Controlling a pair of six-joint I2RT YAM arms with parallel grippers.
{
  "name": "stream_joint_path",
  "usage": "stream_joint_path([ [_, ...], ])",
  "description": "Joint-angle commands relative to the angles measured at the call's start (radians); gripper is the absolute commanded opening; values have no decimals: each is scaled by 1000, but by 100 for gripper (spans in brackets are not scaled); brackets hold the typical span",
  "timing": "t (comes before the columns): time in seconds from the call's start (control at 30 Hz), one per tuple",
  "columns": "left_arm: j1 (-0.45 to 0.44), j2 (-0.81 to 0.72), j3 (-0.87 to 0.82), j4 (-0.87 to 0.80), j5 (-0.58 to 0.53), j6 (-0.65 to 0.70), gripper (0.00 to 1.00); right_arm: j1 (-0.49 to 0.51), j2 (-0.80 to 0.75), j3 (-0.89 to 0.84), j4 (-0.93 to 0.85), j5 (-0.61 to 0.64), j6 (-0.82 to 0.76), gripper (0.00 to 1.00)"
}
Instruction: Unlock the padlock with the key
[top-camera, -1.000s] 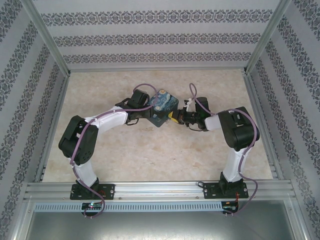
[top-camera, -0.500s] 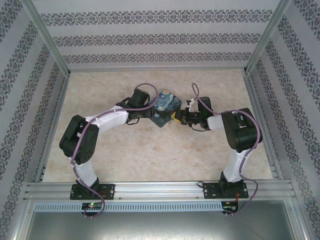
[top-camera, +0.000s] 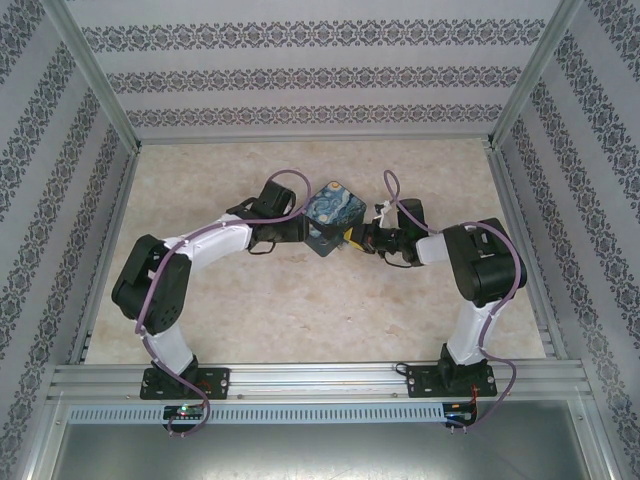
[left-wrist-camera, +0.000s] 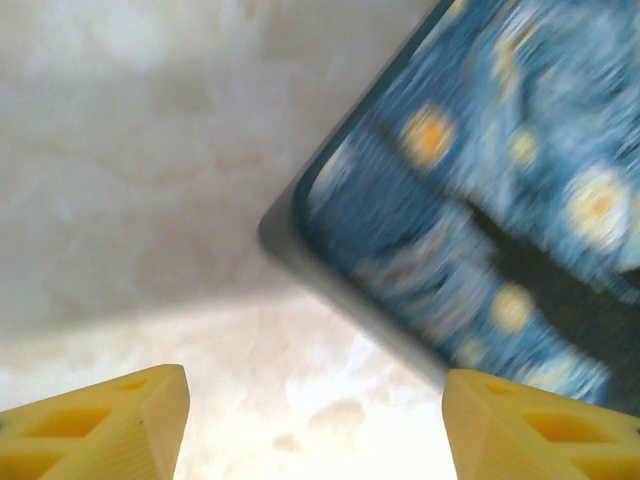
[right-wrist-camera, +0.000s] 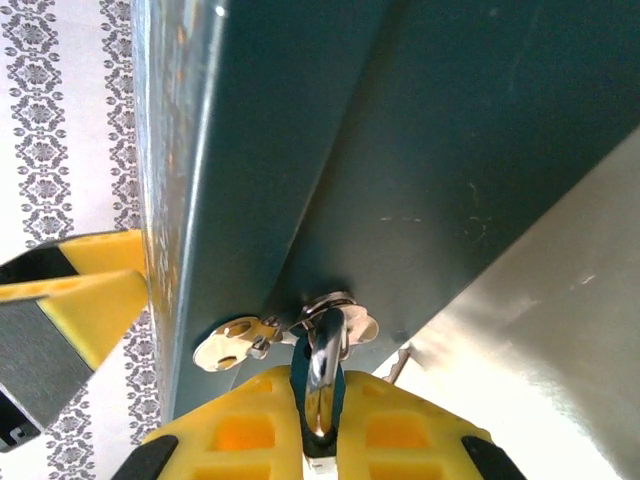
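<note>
The painted box (top-camera: 333, 207) is standing mid-bench (top-camera: 300, 310), its contents hidden. The right end effector (right-wrist-camera: 320, 438) is pinching the padlock (right-wrist-camera: 322, 365) hanging from the box's latch (right-wrist-camera: 235, 345). The left end effector (left-wrist-camera: 315, 425) is gaping just left of the box.

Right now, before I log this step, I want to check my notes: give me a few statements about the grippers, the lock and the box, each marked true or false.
1. The right gripper is closed on the padlock at the side of the painted box. True.
2. The left gripper is shut tight. False: its yellow fingers stand wide apart, with a corner of the box ahead of them.
3. The box lid is plain red. False: it carries a blue and yellow Starry Night print.
4. Seen from above, the box lies between the two grippers. True.
</note>
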Motion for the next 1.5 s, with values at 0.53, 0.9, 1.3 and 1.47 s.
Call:
stream_joint_path([
  [0.53,-110,-84,-4,-38,-131,-109,77,-43,-44,-55,-14,57,-32,8],
  [0.9,-127,59,146,-59,-180,-105,78,-46,-46,-54,-13,48,-32,6],
  [1.3,-154,173,218,-95,-216,-98,78,-39,-35,-65,8,62,-22,18],
  [1.47,-156,182,217,-96,-211,-104,78,-28,-25,-74,38,77,-8,23],
])
